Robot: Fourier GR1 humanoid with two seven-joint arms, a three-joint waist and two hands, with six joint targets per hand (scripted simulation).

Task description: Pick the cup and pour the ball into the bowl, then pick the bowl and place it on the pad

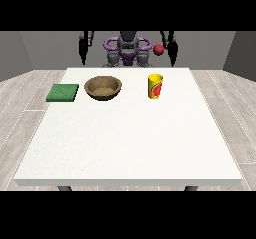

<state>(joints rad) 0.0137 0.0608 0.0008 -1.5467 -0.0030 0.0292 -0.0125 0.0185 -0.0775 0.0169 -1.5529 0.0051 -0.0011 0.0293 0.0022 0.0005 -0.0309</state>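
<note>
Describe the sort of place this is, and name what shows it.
Probably a bare test room for tabletop robot tasks: a humanoid robot stands behind a large white table holding only a green pad, a wooden bowl and a yellow cup, with grey walls and plank flooring around.

Raised camera faces robot across table.

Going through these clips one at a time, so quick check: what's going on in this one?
Nothing on the table is being handled yet. The robot stands behind the white table with both arms raised. On the table, in a row, are a green pad, a brown bowl and an upright yellow cup. A red ball shows above the cup, near the arm at the view's right, not inside the cup.
</note>
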